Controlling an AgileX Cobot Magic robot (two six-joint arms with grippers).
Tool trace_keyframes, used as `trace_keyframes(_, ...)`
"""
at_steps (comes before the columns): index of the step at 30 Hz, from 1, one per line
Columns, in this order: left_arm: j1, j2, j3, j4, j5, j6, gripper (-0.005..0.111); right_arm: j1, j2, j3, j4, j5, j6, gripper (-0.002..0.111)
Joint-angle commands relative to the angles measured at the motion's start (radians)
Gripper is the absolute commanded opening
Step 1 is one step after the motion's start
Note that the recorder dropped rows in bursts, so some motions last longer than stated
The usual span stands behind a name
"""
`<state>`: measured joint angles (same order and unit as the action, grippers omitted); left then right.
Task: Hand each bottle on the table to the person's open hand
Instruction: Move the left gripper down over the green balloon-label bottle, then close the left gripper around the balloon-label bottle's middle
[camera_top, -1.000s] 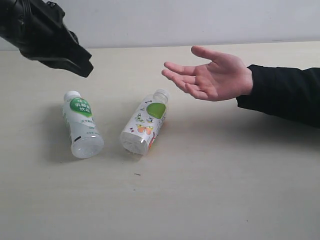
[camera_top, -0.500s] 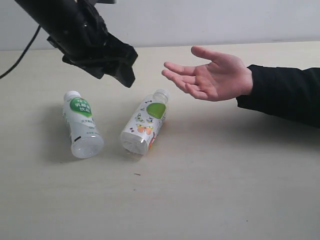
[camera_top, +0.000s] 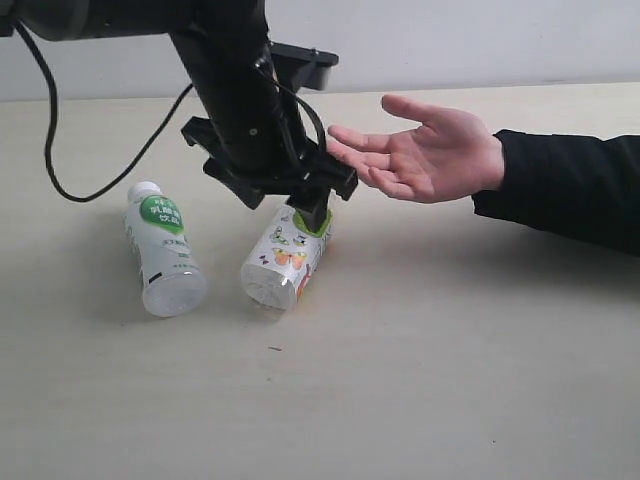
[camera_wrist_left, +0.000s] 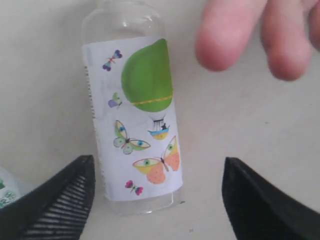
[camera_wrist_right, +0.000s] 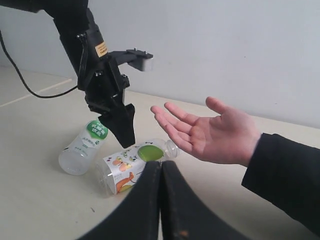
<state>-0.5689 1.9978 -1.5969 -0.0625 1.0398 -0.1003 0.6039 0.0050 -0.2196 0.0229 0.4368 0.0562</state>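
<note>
Pale grey wall (camera_top: 480, 40) closes off the back of the scene, plain and bare. Below it a broad beige bench (camera_top: 420, 400), smooth and matte, fills the rest. From the right edge of the exterior view the person's open hand (camera_top: 430, 155) reaches in on a black sleeve (camera_top: 570, 190), palm up and empty. The left arm (camera_top: 235, 90) comes down from the upper left to the middle of the frame.

Two bottles lie on their sides on the bench. The butterfly-label bottle (camera_top: 288, 255) is just left of centre, directly under that arm. The green-label bottle (camera_top: 162, 250) is further left, well apart from the hand. We judge that neither has been handed over, so both are left to do, and the butterfly one looks to be next. Whether others have already gone we cannot tell.

The left fingers (camera_wrist_left: 55, 200) stand spread wide and empty, one to each side of the butterfly-label bottle, and as far as we can see they do not touch it. The right fingers (camera_wrist_right: 150, 200) are pressed together on nothing, well back from both bottles.
</note>
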Motion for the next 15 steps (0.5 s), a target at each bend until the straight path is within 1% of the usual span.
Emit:
trace_keyframes(1, -0.01, 0.027, -0.012, 0.009, 0.003, -0.044, 0.069, -0.001, -0.005, 0.003, 0.004, -0.014, -0.001, 0.0)
trace_keyframes(6, -0.01, 0.061, -0.012, 0.009, -0.01, -0.062, 0.069, -0.001, -0.005, 0.003, 0.004, -0.014, -0.001, 0.0)
trace_keyframes(10, -0.01, 0.074, -0.012, 0.015, -0.078, -0.06, 0.069, -0.001, -0.005, 0.003, 0.004, -0.014, -0.001, 0.0)
trace_keyframes(15, -0.01, 0.074, -0.012, 0.056, -0.085, -0.063, 0.069, -0.001, -0.005, 0.003, 0.004, -0.014, -0.001, 0.0)
